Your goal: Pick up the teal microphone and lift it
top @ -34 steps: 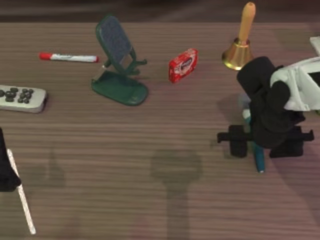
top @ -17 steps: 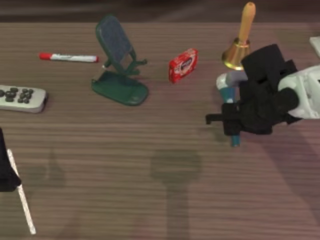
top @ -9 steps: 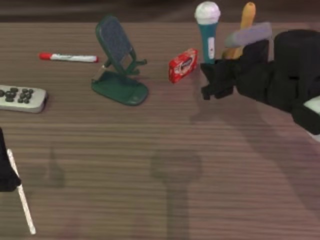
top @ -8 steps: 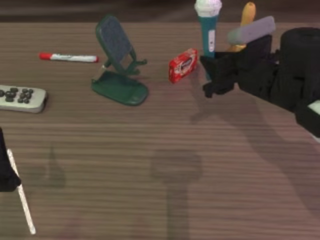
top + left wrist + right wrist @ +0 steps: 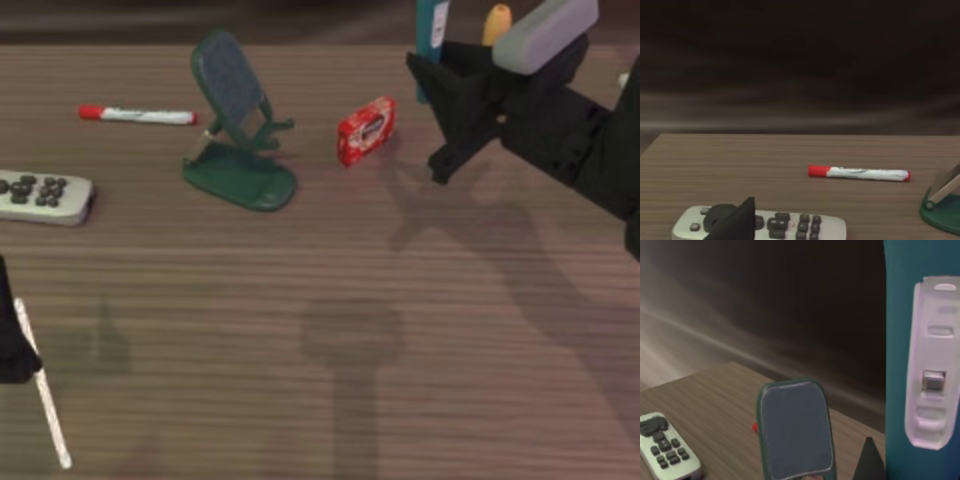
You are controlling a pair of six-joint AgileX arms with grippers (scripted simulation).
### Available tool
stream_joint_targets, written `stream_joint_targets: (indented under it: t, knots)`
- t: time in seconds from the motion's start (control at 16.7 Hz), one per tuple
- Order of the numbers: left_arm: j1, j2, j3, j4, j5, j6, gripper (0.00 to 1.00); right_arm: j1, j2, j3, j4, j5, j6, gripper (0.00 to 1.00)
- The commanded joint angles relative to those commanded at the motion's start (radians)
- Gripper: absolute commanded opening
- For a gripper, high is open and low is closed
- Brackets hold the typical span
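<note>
In the top view the teal microphone (image 5: 432,28) hangs well above the table just right of centre. Only its slim teal handle shows, and the head runs off the picture's far edge. My right gripper (image 5: 436,95) is shut on the lower part of the handle. The right wrist view shows the teal handle (image 5: 897,365) close up, with its white switch patch (image 5: 932,360). One dark fingertip (image 5: 870,460) shows beside it. My left gripper (image 5: 10,340) is parked at the table's left edge.
A dark green phone stand (image 5: 235,130) stands left of centre. A red-capped white marker (image 5: 138,115) and a grey remote (image 5: 45,197) lie to its left. A red box (image 5: 366,130) sits near the gripper, and a bell's orange handle (image 5: 497,20) shows behind it.
My right gripper has carried the microphone off the table, up and toward the far edge. Its head has passed out of the top view. The left arm has not moved.
</note>
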Motion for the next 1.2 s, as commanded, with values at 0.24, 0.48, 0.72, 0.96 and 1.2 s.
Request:
stream_joint_targets:
  t: [0.24, 0.48, 0.72, 0.96, 1.2]
  knots:
    - [0.0, 0.0, 0.0, 0.0, 0.0, 0.0, 1.0, 0.007, 0.004, 0.004, 0.0, 0.004, 0.003, 0.0]
    - [0.0, 0.0, 0.0, 0.0, 0.0, 0.0, 1.0, 0.087, 0.007, -0.011, 0.066, 0.082, 0.008, 0.0]
    - [0.0, 0.0, 0.0, 0.0, 0.0, 0.0, 1.0, 0.193, 0.003, -0.035, 0.15, 0.185, 0.019, 0.0]
    - [0.0, 0.0, 0.0, 0.0, 0.0, 0.0, 1.0, 0.215, 0.001, -0.039, 0.167, 0.206, 0.02, 0.0]
    - [0.0, 0.0, 0.0, 0.0, 0.0, 0.0, 1.0, 0.214, 0.002, -0.038, 0.167, 0.205, 0.021, 0.0]
